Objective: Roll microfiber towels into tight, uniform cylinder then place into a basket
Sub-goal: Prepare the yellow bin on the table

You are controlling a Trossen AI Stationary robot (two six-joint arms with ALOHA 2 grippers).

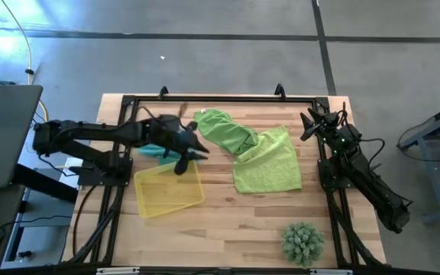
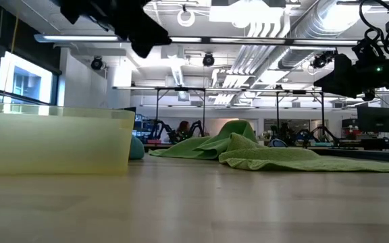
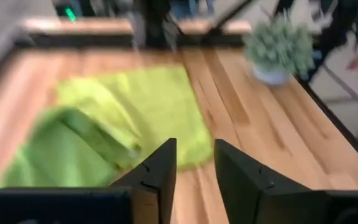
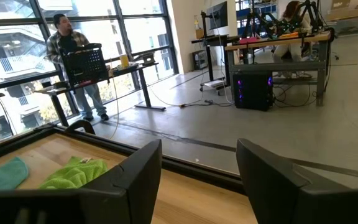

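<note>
Pale wood table [image 1: 228,221], planks smooth with a soft sheen. Two lime towels [image 1: 270,164], nubby matt cloth, rumpled. Teal towel [image 4: 4,172], same soft cloth. Basket [image 1: 168,191], translucent yellow plastic, glossy. Gripper fingers [image 3: 244,180], matt black plastic.

A spiky green potted plant [image 1: 303,241] sits on the wooden table [image 1: 228,221] at about five o'clock, close to the edge. A black frame [image 1: 220,98] runs round the tabletop. Off the table at nine o'clock stands a grey monitor [image 1: 2,134], with a yellow cable [image 1: 23,38] trailing on the grey floor at eleven o'clock. In the room beyond, a person in a plaid shirt [image 4: 73,59] stands behind a black crate [image 4: 86,63] by the windows.
</note>
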